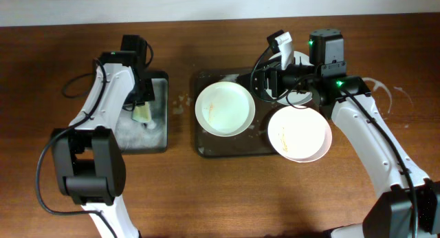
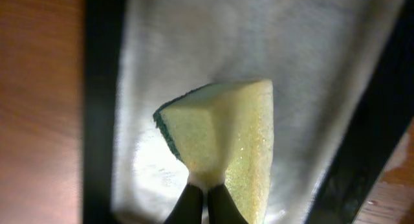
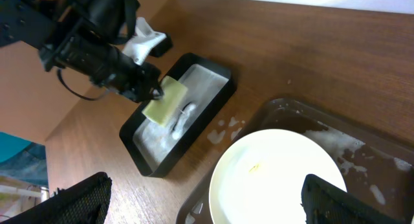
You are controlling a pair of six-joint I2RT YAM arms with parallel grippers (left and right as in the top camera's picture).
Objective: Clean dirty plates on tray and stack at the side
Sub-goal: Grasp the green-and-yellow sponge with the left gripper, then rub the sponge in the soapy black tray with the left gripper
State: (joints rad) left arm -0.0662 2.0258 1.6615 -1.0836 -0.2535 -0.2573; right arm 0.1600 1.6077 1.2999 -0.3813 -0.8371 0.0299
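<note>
Tabletop (image 1: 220,197), dark wood.

Large tray (image 1: 206,147) sat mid-tabletop, closer to the far edge than the near one. Wet floor, foam patches seen in right wrist view.

Two plates clearly seen:
- Left plate (image 1: 225,109) lay flat inside the large tray, on the side toward the tabletop's left edge. Faint orange streak on its face.
- Right plate (image 1: 298,133) lay across the tray's corner nearest the right and near edges, part of it overhanging onto the tabletop. Orange streaks on its face. The two rims were close; they did not touch.
- A sliver of white showed behind the right arm at the tray's far rim. Could not tell what it was.

Small tray (image 1: 162,131) sat just beside the large one on its left-edge side, apart from it, floor white with suds. Foam specks (image 1: 182,100) on the bare wood between the trays.

Left gripper (image 1: 142,104) hung over the small tray, jaws pinched narrow on the end of a yellow sponge (image 2: 226,140) with a green backing. Sponge tilted, above the sudsy floor.

Right gripper (image 1: 264,83) hovered over the far side of the large tray, beside the left plate's far rim. Jaws spread wide, nothing between them; right wrist view looked down on the left plate (image 3: 278,179).
</note>
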